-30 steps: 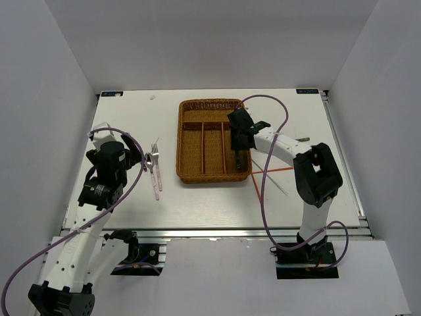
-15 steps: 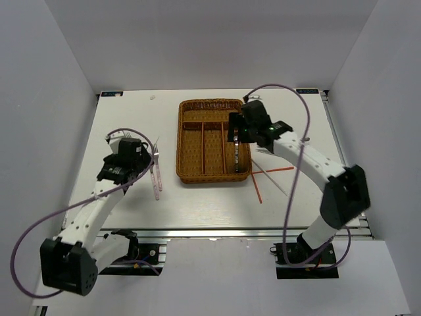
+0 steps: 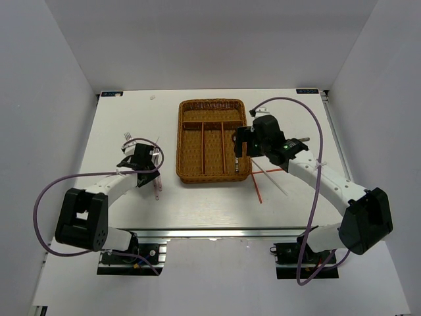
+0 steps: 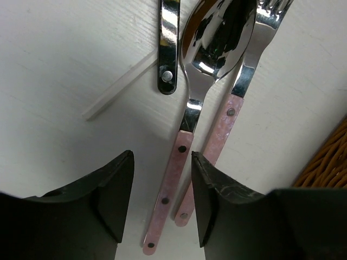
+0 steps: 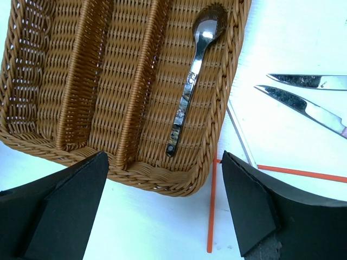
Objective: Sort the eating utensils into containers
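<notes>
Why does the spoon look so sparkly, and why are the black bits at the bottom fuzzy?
Left wrist view: the pink spoon mirrors bright light, so it glares; the left fingers sit too near the lens, out of focus. Right wrist view: the right fingers blur likewise.

No writing can be read anywhere. On the bench point(image 3: 197, 197), a small dark left tag point(image 3: 112, 94) sits beyond and left of the tray point(image 3: 179, 145), and a right tag point(image 3: 306, 91) beyond and right of it. The marks on both are too small to make out.

Tray point(image 5: 162, 177): brown wicker, sectioned.
Silver spoon point(image 5: 191, 86): I see it flat in tray's rightmost section.
Pink spoon point(image 4: 184, 135), pink fork point(image 4: 225, 122): parallel, left of tray.
</notes>
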Motion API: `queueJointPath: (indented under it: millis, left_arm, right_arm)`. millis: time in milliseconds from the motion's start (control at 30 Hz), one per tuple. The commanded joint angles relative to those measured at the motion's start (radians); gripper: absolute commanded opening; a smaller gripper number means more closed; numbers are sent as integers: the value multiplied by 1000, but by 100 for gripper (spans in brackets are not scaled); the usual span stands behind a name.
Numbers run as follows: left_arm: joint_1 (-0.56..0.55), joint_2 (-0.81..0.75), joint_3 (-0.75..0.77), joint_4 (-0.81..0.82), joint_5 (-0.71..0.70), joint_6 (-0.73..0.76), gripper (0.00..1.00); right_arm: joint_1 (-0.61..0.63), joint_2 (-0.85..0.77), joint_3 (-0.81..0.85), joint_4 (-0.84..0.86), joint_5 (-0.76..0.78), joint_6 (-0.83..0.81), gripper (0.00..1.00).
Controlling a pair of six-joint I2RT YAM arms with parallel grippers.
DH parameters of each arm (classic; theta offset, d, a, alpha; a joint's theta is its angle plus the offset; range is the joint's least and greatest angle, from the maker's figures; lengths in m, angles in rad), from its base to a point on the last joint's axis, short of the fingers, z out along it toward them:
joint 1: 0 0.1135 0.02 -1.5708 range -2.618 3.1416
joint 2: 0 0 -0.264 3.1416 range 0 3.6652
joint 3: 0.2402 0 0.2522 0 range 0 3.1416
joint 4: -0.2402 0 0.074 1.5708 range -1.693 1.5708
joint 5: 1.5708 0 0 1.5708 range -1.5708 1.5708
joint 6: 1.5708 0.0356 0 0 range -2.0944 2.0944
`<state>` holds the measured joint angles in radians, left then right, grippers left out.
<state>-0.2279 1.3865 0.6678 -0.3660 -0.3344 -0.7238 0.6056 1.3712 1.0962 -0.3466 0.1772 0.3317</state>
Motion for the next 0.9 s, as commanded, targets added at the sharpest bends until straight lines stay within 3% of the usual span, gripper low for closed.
queueJointPath:
  millis: [0, 333, 600, 867]
  left_arm:
    - [2, 11, 4, 48, 17, 11, 56]
    - [-2, 60, 7, 48, 51, 44, 49]
    - [-25, 92, 12, 38, 51, 47, 31]
    - [-28, 79, 21, 15, 51, 60, 20]
  right_arm:
    - [5, -24, -13, 27, -8, -23, 90]
    - [6, -8, -24, 57, -35, -8, 89]
    - [6, -14, -30, 58, -27, -7, 89]
    - [6, -40, -41, 58, -22, -3, 89]
